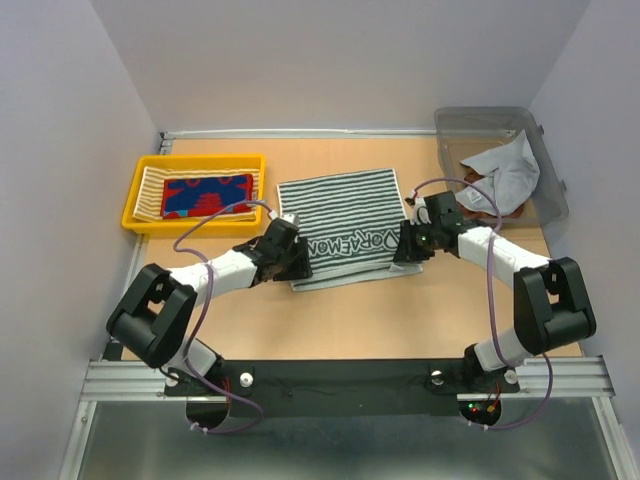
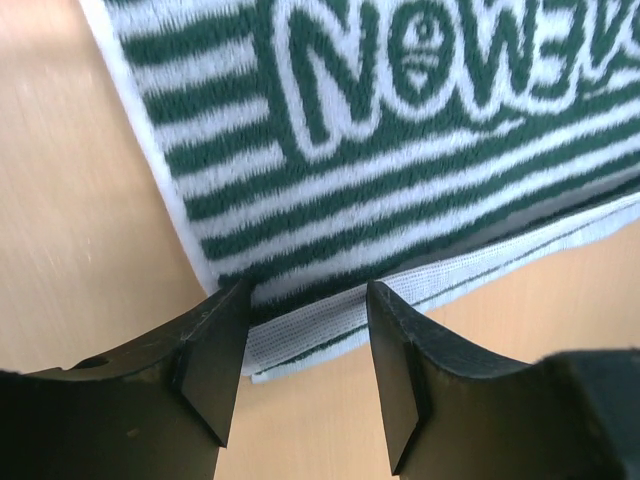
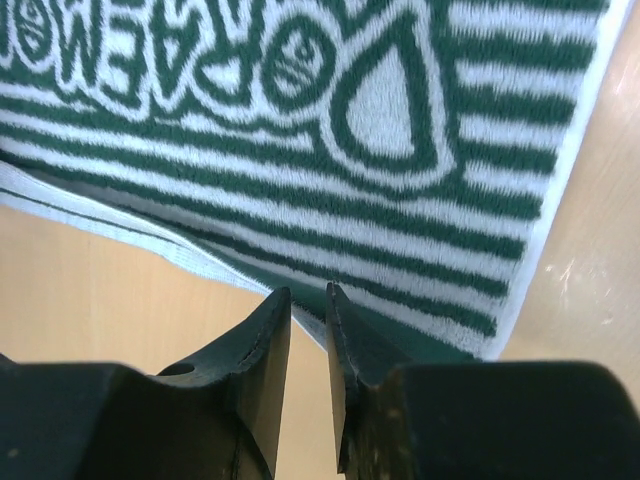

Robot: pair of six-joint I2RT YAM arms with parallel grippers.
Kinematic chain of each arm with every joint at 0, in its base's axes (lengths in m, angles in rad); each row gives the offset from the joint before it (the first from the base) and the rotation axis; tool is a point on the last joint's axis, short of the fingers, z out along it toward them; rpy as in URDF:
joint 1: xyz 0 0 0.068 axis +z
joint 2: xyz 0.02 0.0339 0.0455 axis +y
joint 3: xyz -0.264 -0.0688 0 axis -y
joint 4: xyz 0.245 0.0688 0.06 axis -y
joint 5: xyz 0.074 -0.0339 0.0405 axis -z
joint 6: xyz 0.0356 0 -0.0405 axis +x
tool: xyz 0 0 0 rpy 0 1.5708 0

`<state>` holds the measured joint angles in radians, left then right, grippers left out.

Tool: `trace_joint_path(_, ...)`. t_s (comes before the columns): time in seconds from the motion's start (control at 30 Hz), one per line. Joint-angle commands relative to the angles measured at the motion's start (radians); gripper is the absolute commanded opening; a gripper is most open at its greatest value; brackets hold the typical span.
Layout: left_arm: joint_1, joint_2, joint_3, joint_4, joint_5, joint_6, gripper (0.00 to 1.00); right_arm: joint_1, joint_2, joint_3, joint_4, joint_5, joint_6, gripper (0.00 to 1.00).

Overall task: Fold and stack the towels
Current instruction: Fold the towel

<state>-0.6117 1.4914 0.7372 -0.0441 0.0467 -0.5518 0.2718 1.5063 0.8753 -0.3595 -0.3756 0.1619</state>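
Note:
A dark-and-white striped towel [image 1: 345, 225] with large lettering lies folded in the middle of the table, its lower layer sticking out along the near edge. My left gripper [image 1: 297, 262] is open and empty at its near left corner; in the left wrist view the gripper [image 2: 306, 292] straddles the hem of the towel [image 2: 400, 170]. My right gripper [image 1: 405, 245] sits at the near right corner. In the right wrist view it [image 3: 307, 292] shows only a narrow gap, with the towel's edge [image 3: 400, 200] in it.
A yellow tray [image 1: 135, 195] at the back left holds a yellow-cream striped towel [image 1: 150, 190] with a folded red-blue towel [image 1: 207, 195] on it. A clear bin [image 1: 548, 140] at the back right holds a crumpled grey towel [image 1: 505, 170] and a rust-brown one [image 1: 478, 200].

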Motion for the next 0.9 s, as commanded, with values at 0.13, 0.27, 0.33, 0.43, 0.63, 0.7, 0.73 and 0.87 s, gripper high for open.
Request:
trace_joint_path(0.13,-0.036,-0.129,-0.137,0.038,-0.034,-0.095,0.61,0.004,-0.087,-0.116,0.008,-0.014,0.083,0.27)
trace_joint_path(0.27,-0.036,-0.149,-0.18,0.078,-0.038,-0.112,0.61,0.004,-0.119,-0.168,0.036,0.03,0.122,0.28)
trace_joint_path(0.33,-0.036,-0.152,-0.186,0.078,-0.077,-0.122,0.61,0.003,-0.121,-0.176,0.044,0.07,0.155,0.28)
trace_joint_path(0.43,-0.036,-0.152,-0.202,0.082,-0.093,-0.134,0.61,0.004,-0.116,-0.188,0.056,0.122,0.186,0.29)
trace_joint_path(0.63,-0.037,-0.184,-0.246,0.089,-0.111,-0.148,0.61,0.004,-0.147,-0.197,0.091,0.156,0.214,0.29)
trace_joint_path(0.7,-0.039,-0.25,-0.248,0.07,-0.12,-0.157,0.62,0.004,-0.19,-0.179,0.091,0.12,0.197,0.29)
trace_joint_path(0.73,-0.039,-0.302,-0.239,0.053,-0.133,-0.157,0.64,0.004,-0.237,-0.17,0.087,0.087,0.185,0.29)
trace_joint_path(0.87,-0.046,-0.394,-0.167,-0.022,-0.163,-0.154,0.68,0.007,-0.297,-0.105,0.079,-0.043,0.18,0.3)
